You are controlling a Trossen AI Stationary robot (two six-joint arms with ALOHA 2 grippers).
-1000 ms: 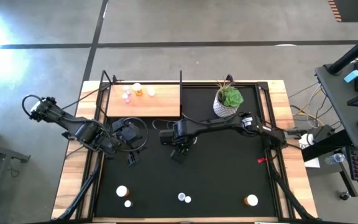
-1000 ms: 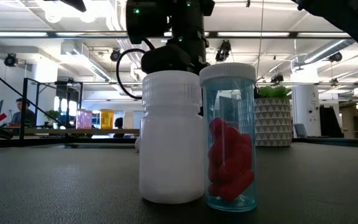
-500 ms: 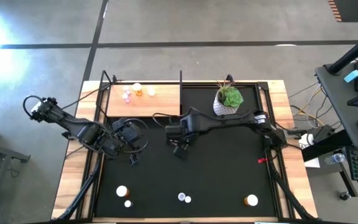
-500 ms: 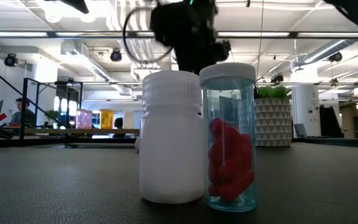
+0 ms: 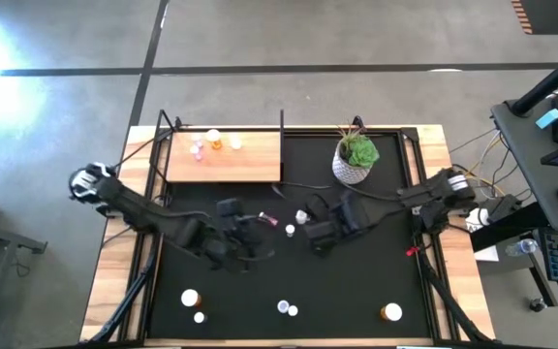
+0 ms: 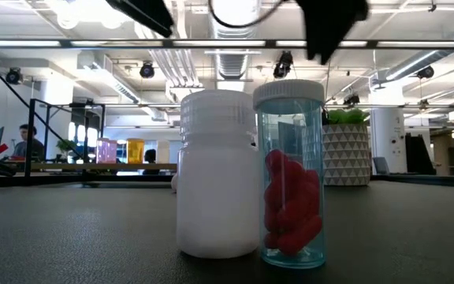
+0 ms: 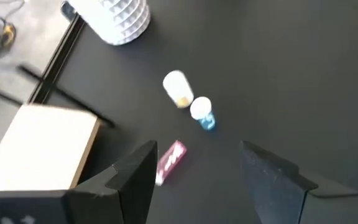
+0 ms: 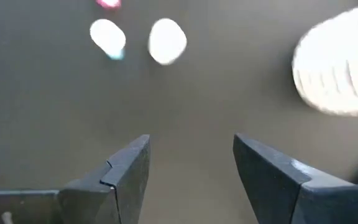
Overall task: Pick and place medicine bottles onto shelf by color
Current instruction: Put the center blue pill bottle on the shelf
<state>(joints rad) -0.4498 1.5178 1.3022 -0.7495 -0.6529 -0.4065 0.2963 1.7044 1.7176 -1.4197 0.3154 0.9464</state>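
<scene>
Hands hover mid-surface, fingers spread wide and empty: left hand (image 5: 260, 225) reaching toward three o'clock, right hand (image 5: 316, 236) toward nine, bottles (image 5: 294, 223) between.

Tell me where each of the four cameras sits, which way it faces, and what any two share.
High: overhead, straight down on the mat, shelf, both arms.
Low: at mat height, level past two bottles; arms blur above.
Left wrist: down between open fingers at three bottles.
Right wrist: down between open fingers, same bottles.
Shared: the plant pot in both wrist views.
</scene>
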